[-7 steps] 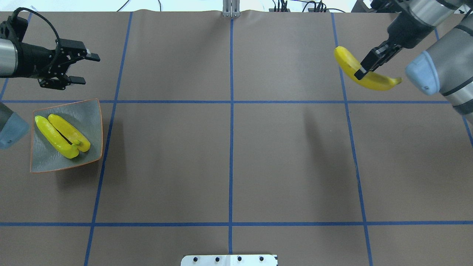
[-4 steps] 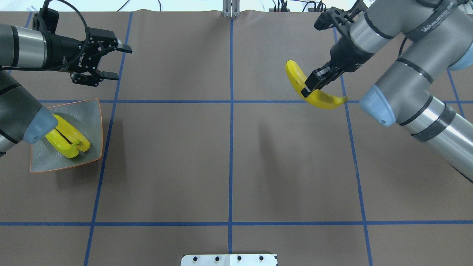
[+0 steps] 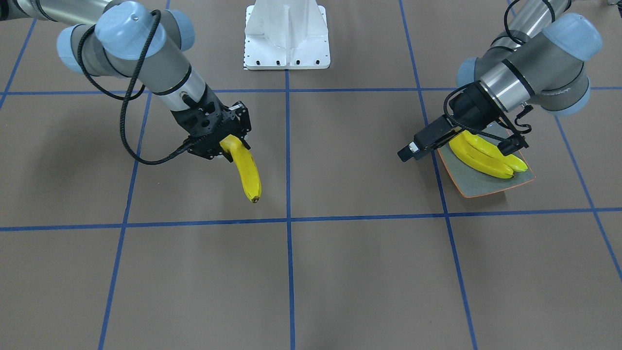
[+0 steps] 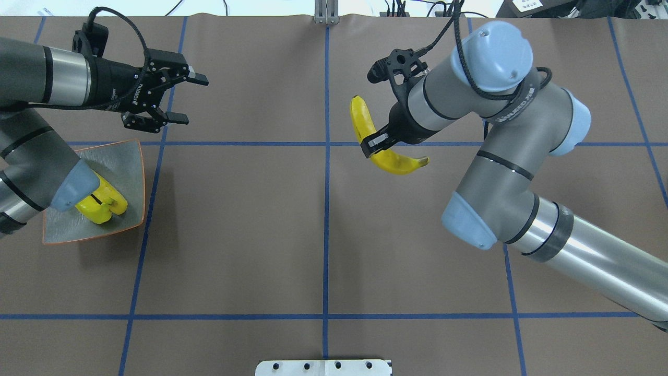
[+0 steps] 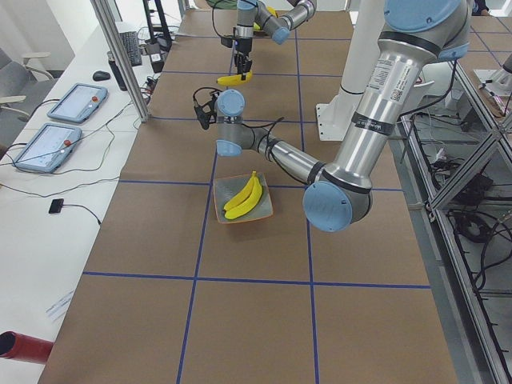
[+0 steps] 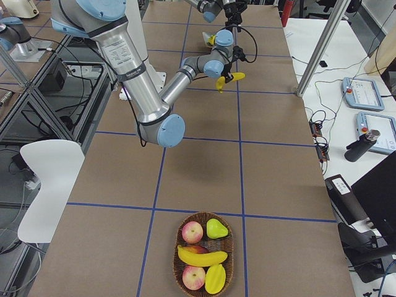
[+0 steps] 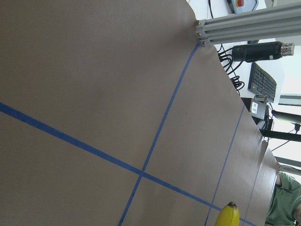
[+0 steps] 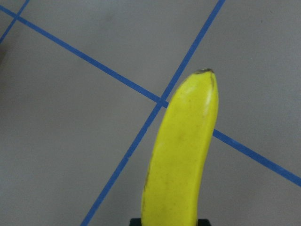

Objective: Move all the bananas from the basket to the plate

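Right pincer (image 4: 371, 148) clamped mid-banana (image 4: 360, 121), above desk (image 4: 261, 235) centre. Left pincer (image 4: 194, 101) spread wide, empty, near plate (image 4: 130, 162) with two bananas (image 4: 107, 203). Probably a hand-over: offer the free tip first, hold steady, release only once gripped. One banana (image 6: 202, 255) left in basket (image 6: 231, 260).

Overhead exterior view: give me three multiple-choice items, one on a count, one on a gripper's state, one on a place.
1. How many bananas lie on the plate? A one B two C four
2. The left gripper is: A open, empty B shut on a banana C shut on the plate
3. The held banana is: A on the plate B in the air, in the right gripper C on the table
B: two lie side by side. A: its jaws stand apart, nothing between. B: it hangs clear of the table.
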{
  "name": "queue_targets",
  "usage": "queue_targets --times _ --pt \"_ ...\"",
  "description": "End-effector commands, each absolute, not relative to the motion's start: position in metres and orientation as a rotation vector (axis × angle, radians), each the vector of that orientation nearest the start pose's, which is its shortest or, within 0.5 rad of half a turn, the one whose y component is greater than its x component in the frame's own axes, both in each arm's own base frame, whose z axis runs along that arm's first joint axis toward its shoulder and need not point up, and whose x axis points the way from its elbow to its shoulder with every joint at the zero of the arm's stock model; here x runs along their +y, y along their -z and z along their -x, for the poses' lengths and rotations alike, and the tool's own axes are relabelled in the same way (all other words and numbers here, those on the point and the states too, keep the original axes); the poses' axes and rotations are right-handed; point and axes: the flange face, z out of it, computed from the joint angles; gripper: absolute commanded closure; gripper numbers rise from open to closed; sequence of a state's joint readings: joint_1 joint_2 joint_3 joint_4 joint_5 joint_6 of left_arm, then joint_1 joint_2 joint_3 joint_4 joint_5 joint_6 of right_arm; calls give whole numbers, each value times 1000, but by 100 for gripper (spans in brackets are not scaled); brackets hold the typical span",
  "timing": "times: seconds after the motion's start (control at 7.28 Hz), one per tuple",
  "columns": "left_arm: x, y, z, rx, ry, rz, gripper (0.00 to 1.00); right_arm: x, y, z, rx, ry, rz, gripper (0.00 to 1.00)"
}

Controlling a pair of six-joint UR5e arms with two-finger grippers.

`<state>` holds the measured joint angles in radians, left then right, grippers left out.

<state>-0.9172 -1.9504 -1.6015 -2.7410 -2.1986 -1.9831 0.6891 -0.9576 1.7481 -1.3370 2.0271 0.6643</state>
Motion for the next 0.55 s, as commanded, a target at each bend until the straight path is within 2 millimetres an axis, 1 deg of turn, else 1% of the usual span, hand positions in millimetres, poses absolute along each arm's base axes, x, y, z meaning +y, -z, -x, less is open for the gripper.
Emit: queue_targets --times 0.0,0.14,0.27,0.41 --pt "-512 -296 -321 1603 517 113 0 -458 -145 482 -863 397 -478 100" --pt "-511 -291 -329 1603 507 121 0 -445 -126 499 -799 396 -500 100" --pt "-505 -282 -347 1607 496 128 0 -437 -110 509 -758 398 -504 100" --pt "-508 -261 -359 1601 494 133 0 -434 -100 512 -760 404 -503 100"
